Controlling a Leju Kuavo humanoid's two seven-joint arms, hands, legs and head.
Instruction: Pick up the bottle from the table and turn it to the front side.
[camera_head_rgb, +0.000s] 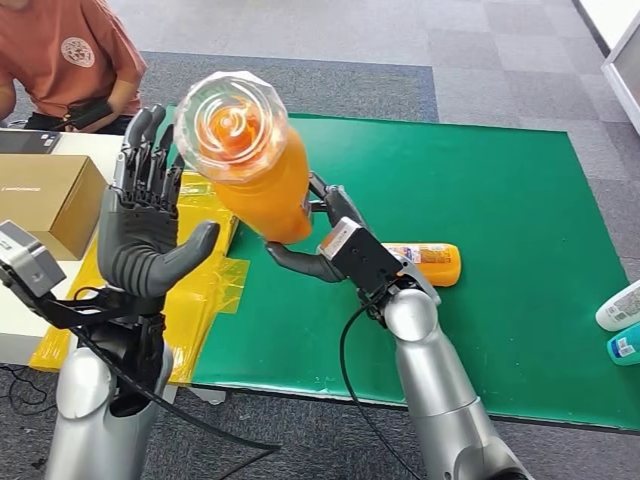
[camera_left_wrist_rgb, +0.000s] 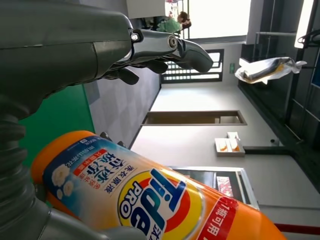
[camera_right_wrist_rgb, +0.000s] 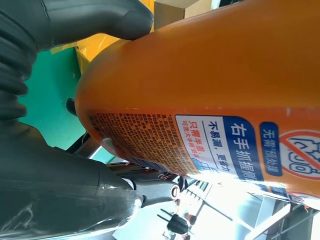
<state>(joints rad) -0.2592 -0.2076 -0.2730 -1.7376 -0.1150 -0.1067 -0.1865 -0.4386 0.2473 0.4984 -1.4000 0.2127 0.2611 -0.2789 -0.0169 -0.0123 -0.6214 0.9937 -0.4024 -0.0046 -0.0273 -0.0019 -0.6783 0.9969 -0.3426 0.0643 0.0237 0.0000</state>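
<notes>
Right hand (camera_head_rgb: 332, 240): wrapped around the lower body of the orange bottle (camera_head_rgb: 264, 165), holding it up above the green mat (camera_head_rgb: 513, 230)
Bottle: lifted off the table, tilted, its clear cap end towards the head camera; left wrist view shows its printed Tide label
Left hand (camera_head_rgb: 147, 215): raised just beside the bottle, palm open, fingers apart and upright, holding nothing
Second orange bottle (camera_head_rgb: 430, 262): lying on its side on the mat, behind the right wrist
Yellow bags (camera_head_rgb: 207, 275): at the mat's left edge
Cardboard box (camera_head_rgb: 45, 200): on the table, far left
Person (camera_head_rgb: 64, 60): in an orange shirt, seated behind the box
</notes>
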